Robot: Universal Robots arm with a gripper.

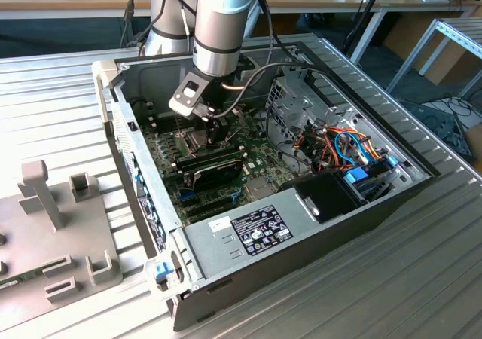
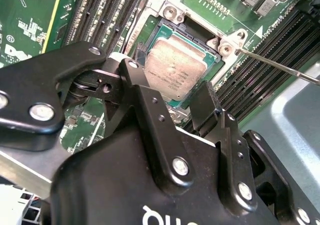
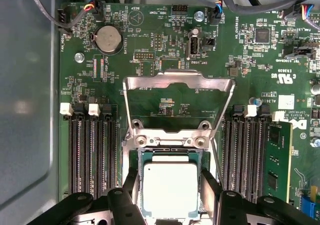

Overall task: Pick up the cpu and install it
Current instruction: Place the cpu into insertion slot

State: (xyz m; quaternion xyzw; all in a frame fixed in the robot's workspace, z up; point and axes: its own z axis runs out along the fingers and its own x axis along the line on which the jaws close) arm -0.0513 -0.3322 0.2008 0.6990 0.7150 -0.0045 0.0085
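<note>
The cpu (image 3: 170, 187), a small square chip with a dull silver top on a green edge, lies flat in the socket on the green motherboard (image 3: 150, 30). The second wrist view shows the cpu (image 2: 175, 67) from another side. My gripper (image 3: 170, 185) hangs just above it, open, with one black finger (image 3: 131, 187) along each side of the chip. Whether the pads touch its edges I cannot tell. In the exterior view my gripper (image 1: 215, 132) is low inside the computer case (image 1: 392, 203), over the board.
The hinged metal socket frame (image 3: 178, 82) stands swung open beyond the cpu, and its thin lever (image 2: 280, 65) sticks out sideways. Black memory slots (image 3: 92, 155) flank the socket. Black memory sticks (image 1: 211, 162), loose cables (image 1: 346, 147) and the power supply (image 1: 248, 230) crowd the case.
</note>
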